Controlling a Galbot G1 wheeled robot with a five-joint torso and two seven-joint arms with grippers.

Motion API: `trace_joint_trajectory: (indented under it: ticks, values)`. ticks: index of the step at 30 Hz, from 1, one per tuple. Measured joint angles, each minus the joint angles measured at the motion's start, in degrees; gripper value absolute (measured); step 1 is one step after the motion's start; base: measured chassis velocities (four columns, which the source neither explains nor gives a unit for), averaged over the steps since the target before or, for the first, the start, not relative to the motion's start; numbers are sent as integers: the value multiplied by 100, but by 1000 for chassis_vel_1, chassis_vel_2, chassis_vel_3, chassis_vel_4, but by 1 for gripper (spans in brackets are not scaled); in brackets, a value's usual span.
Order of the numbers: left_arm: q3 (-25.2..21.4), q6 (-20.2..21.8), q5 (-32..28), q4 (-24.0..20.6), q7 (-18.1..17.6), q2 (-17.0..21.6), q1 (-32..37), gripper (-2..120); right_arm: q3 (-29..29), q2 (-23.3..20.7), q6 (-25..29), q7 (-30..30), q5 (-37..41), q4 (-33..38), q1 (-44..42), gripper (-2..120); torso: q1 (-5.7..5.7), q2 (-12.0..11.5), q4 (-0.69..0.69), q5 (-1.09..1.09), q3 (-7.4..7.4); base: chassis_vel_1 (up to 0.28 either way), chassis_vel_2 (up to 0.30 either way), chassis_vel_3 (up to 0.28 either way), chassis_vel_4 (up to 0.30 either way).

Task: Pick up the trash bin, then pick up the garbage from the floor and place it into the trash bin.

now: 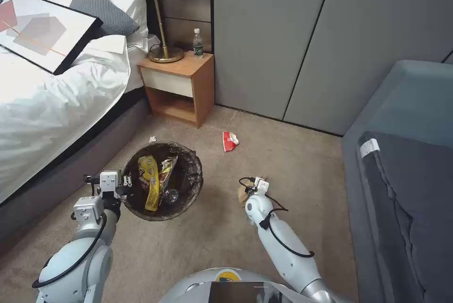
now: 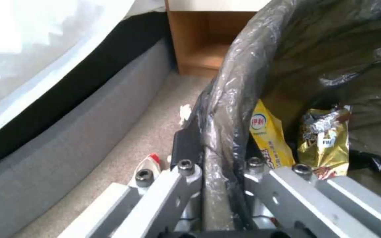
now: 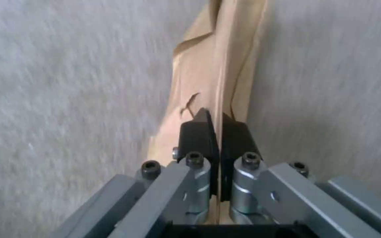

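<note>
The trash bin (image 1: pixel 194 167), lined with a crinkled dark bag, is at my front left, and my left gripper (image 1: pixel 124 189) is shut on its near-left rim (image 2: pixel 226 99). One black pad (image 2: pixel 186 145) presses the outside of the rim; the other is hidden under the bag. Yellow and gold snack wrappers (image 1: pixel 152 181) lie inside the bin. My right gripper (image 3: pixel 217 122) is low over the carpet, shut on a brown paper scrap (image 3: pixel 219 59), seen beside the wrist in the head view (image 1: pixel 242 195). A crushed red-and-white cup (image 1: pixel 230 141) and a white tissue (image 1: pixel 152 138) lie on the floor beyond the bin.
The bed (image 1: pixel 56 105) runs along the left, close to the bin. A wooden nightstand (image 1: pixel 179 86) with a lamp and a green-labelled bottle (image 1: pixel 197 43) stands behind. A grey sofa (image 1: pixel 406 175) fills the right. Open carpet lies between bin and sofa.
</note>
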Motion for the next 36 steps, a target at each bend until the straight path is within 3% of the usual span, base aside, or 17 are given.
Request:
trace_joint_trajectory:
  ticks: [6,13,28,30,36]
  values:
    - [-13,8,-6,-17,13,16,4,4,51,-347,-200,-296,-272,1062,-292,0,0,0,0,0,0,0,0,0,0]
    - [-5,19,-9,-38,18,16,17,4,154,-918,-751,-904,-380,2852,-521,0,0,0,-1,1,0,0,0,0,0]
    - [-3,96,-19,-61,11,59,36,4,-143,-1973,-1317,-1330,301,4669,50,0,0,0,0,0,0,0,0,0,0]
    - [13,153,-19,-61,7,59,28,4,-176,-2263,-1427,-1522,626,5111,270,0,0,0,0,0,0,0,0,0,0]
    - [38,182,-9,-35,2,59,6,4,-263,-2511,-1572,-1975,948,5568,613,0,0,0,0,0,0,0,0,0,0]
